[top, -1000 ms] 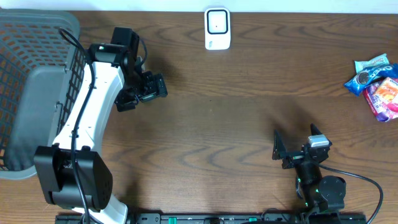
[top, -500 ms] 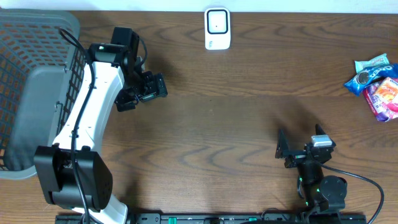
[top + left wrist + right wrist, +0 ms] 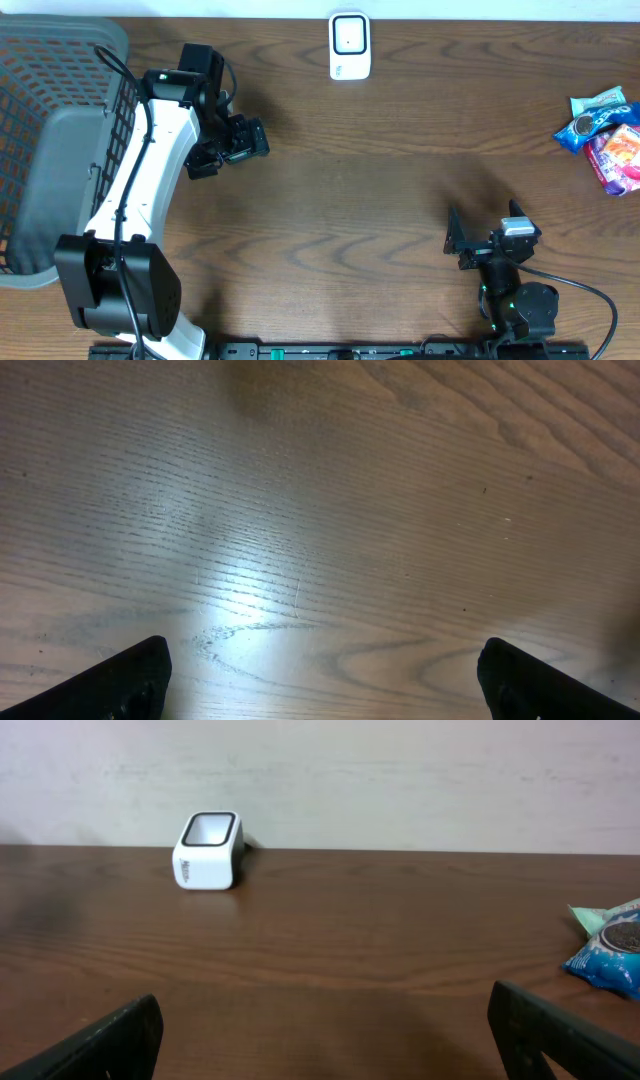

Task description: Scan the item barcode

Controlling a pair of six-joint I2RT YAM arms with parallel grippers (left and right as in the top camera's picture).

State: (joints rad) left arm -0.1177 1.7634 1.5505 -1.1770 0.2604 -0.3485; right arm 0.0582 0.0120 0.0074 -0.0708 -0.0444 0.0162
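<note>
Both the left jaws and right jaws stand released, grasping nothing, above the brown wooden bench. The blue cookie packet lies at the bench's right edge, well apart from the white box-shaped scanner

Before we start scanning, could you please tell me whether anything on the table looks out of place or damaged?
Nothing stands out. The white scanner stands upright at the far edge, snack packets lie together at the right, the basket sits left, and the left tool and right tool are open, empty.
</note>
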